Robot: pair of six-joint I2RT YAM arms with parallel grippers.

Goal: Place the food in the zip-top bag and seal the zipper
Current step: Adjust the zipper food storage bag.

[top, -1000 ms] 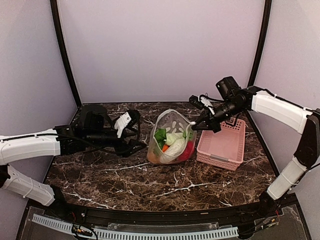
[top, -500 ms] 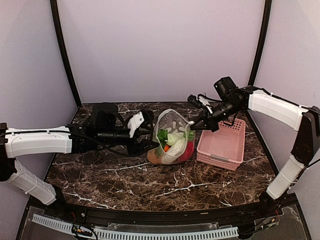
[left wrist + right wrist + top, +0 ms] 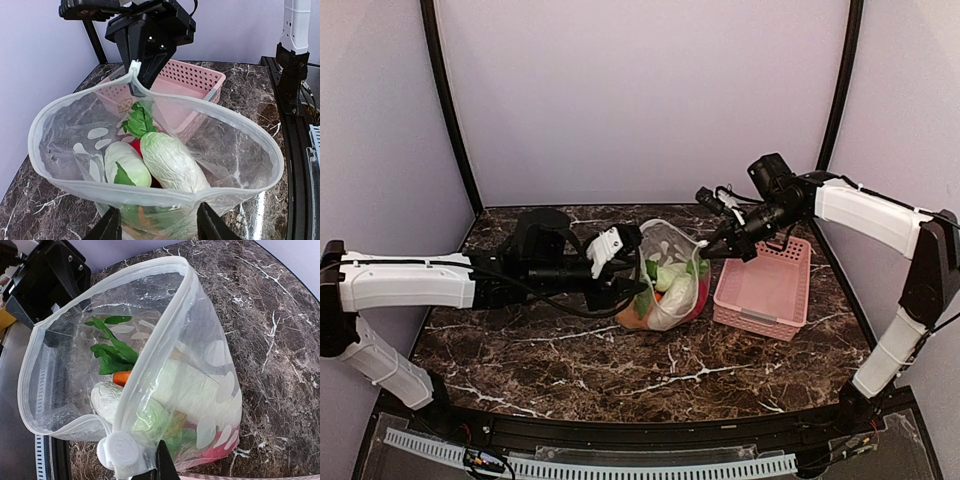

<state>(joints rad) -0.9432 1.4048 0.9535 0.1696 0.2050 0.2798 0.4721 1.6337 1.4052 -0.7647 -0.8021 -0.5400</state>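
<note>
The zip-top bag (image 3: 672,262) stands open on the marble, holding the food: two pale cabbages (image 3: 170,161), loose green leaves, an orange piece (image 3: 121,377) and red pieces low down. The zipper (image 3: 150,194) runs along the gaping mouth. My right gripper (image 3: 706,251) is shut on the mouth's far corner, beside the white slider tab (image 3: 118,451), holding it up. My left gripper (image 3: 159,227) is open at the near rim, both fingers outside the bag, in front of its near wall just below the zipper.
A pink slatted basket (image 3: 768,290) sits right of the bag, almost touching it, under my right arm. Purple walls enclose the table on three sides. Bare marble lies in front of the bag and to the left behind my left arm.
My left arm has slid right up to the bag, and its jaws have narrowed in front of the near rim. The right gripper keeps its hold; the bag mouth has drawn slightly tighter.
</note>
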